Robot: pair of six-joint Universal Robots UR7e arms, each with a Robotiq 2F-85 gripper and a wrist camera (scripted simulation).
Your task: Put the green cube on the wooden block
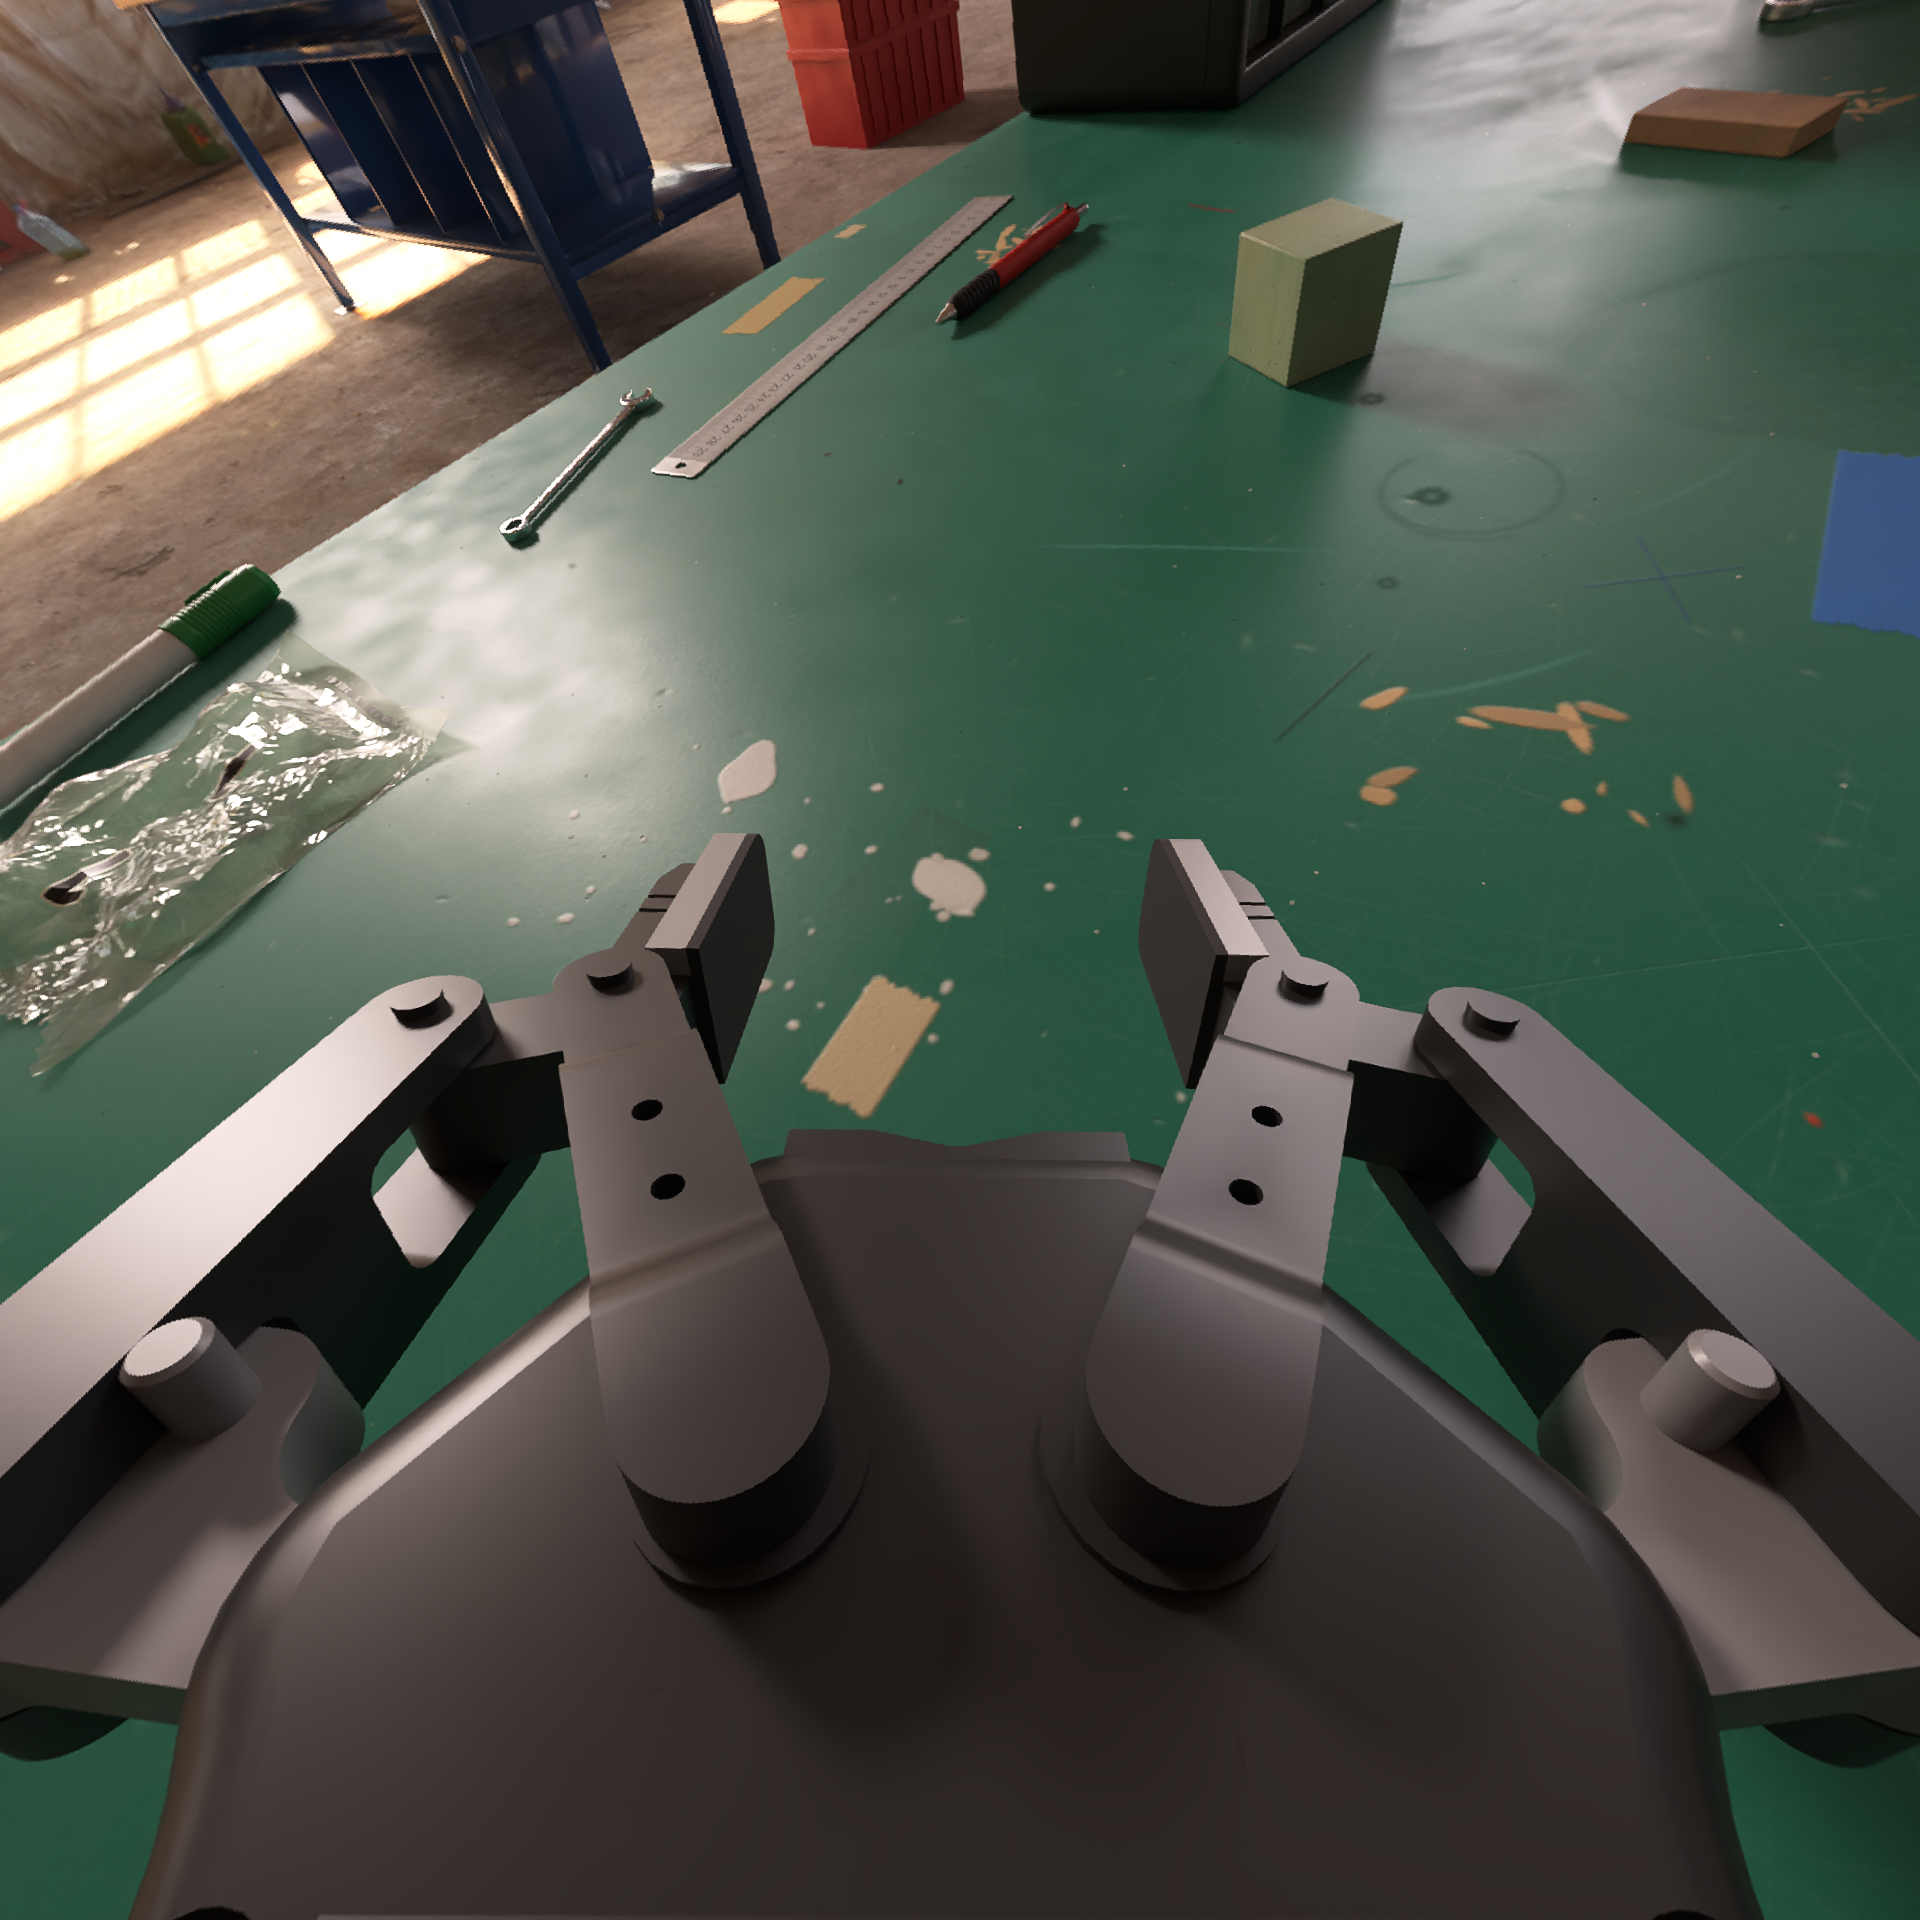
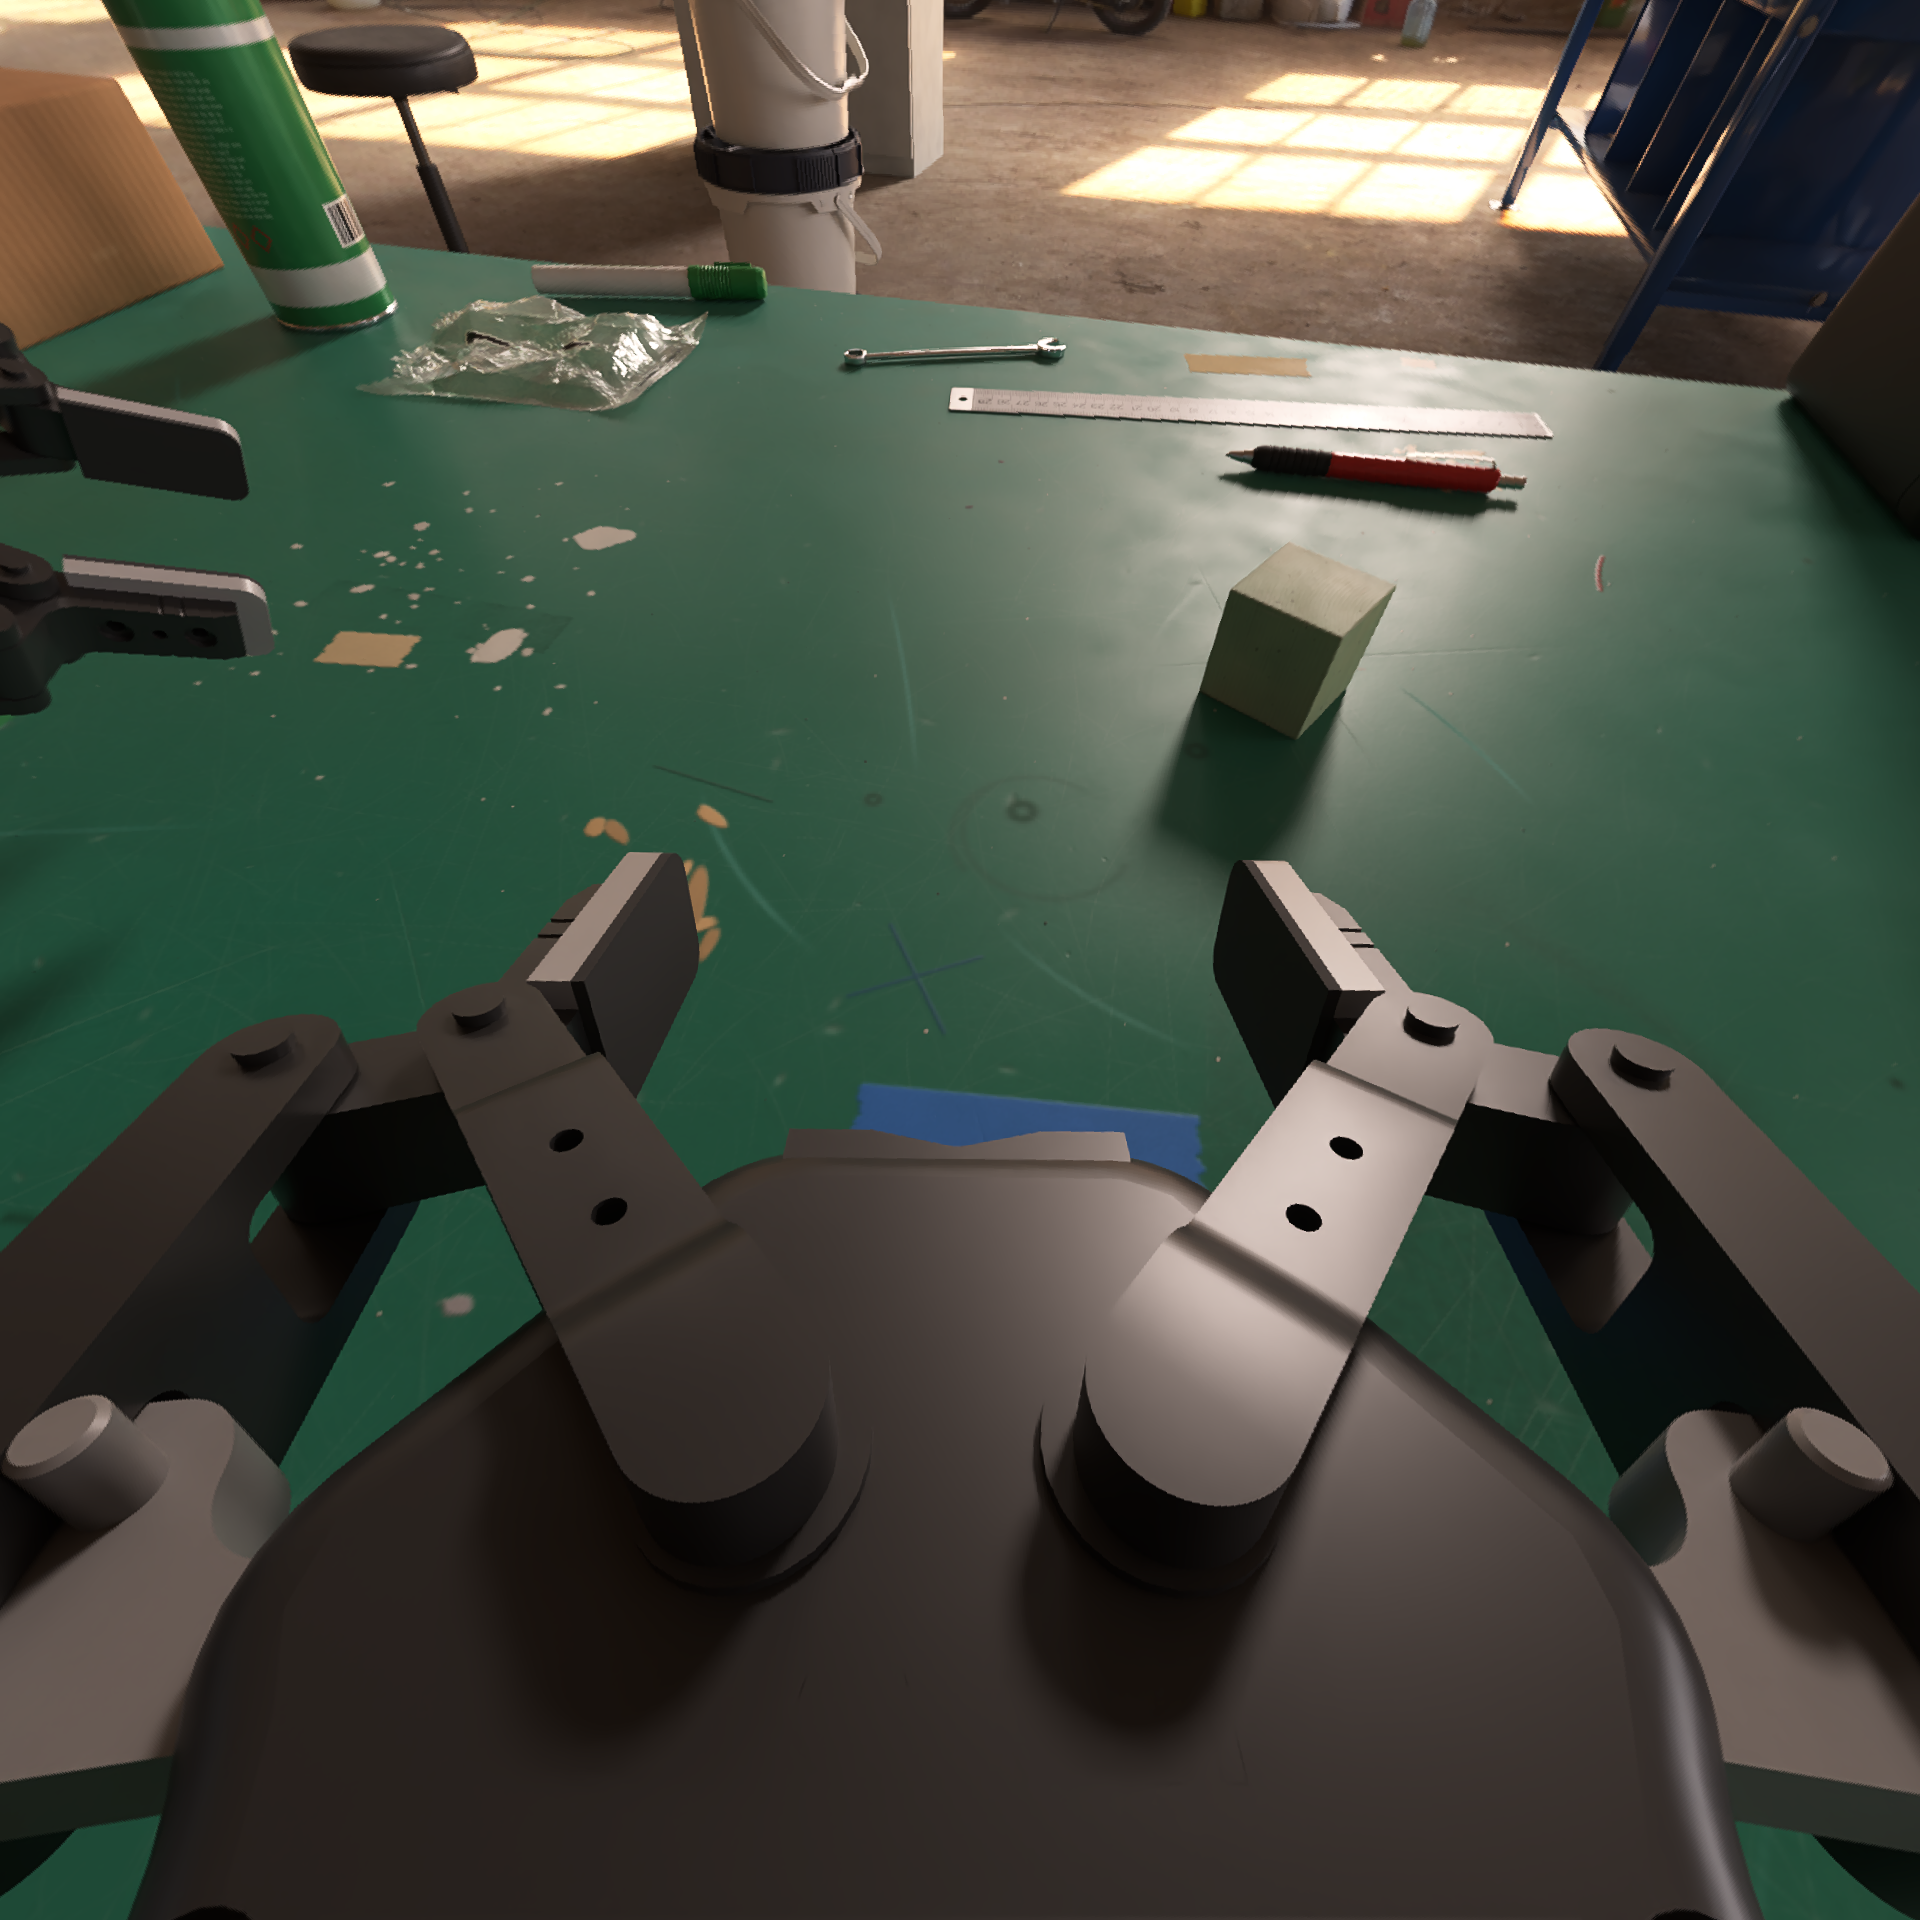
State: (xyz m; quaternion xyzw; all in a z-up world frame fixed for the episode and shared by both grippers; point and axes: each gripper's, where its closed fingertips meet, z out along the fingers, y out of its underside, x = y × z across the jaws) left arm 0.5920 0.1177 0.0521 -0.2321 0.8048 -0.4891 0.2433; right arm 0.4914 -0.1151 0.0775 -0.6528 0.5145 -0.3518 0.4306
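A pale green cube (image 1: 1311,293) stands on the green table, far ahead and to the right of my left gripper (image 1: 956,940), which is open and empty above the table. The cube also shows in the right wrist view (image 2: 1294,639), ahead and right of my right gripper (image 2: 951,951), which is open and empty. A flat wooden block (image 1: 1727,122) lies at the far right in the left wrist view, beyond the cube. The left gripper's fingers (image 2: 156,447) show at the left edge of the right wrist view.
A steel ruler (image 1: 831,338), a red pen (image 1: 1013,260) and a wrench (image 1: 577,464) lie near the table's far edge. A crumpled plastic bag (image 1: 187,821) and a green-capped marker (image 1: 135,655) lie left. A green spray can (image 2: 249,156) and a cardboard box (image 2: 83,197) stand there. A dark box (image 1: 1143,52) stands behind.
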